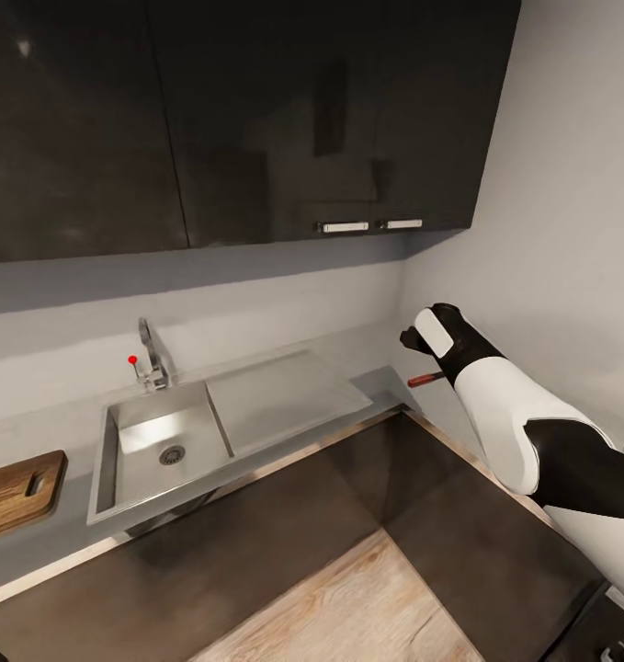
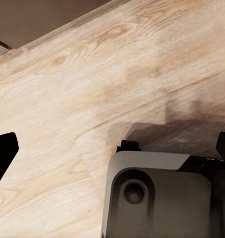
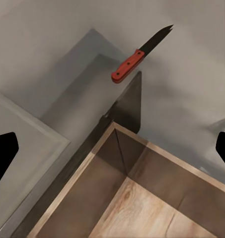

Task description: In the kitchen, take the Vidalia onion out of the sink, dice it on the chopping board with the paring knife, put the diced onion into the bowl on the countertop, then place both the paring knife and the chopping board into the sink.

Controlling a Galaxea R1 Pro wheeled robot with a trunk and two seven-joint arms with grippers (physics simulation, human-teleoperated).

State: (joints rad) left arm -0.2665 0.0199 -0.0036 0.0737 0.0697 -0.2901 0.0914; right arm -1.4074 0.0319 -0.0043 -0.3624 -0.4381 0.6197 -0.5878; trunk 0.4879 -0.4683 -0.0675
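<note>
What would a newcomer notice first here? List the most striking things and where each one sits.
The steel sink, its basin bare down to the drain, is set in the countertop under dark wall cabinets. The red-handled paring knife lies on the counter in the corner by the wall, with the right gripper open above it. The chopping board rests on the countertop, left of the sink.

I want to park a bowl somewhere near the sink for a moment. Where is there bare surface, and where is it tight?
Bare: the drainboard wing beside the basin, and the countertop between basin and chopping board. Tight: the right corner, where the paring knife lies under the right tool.
</note>
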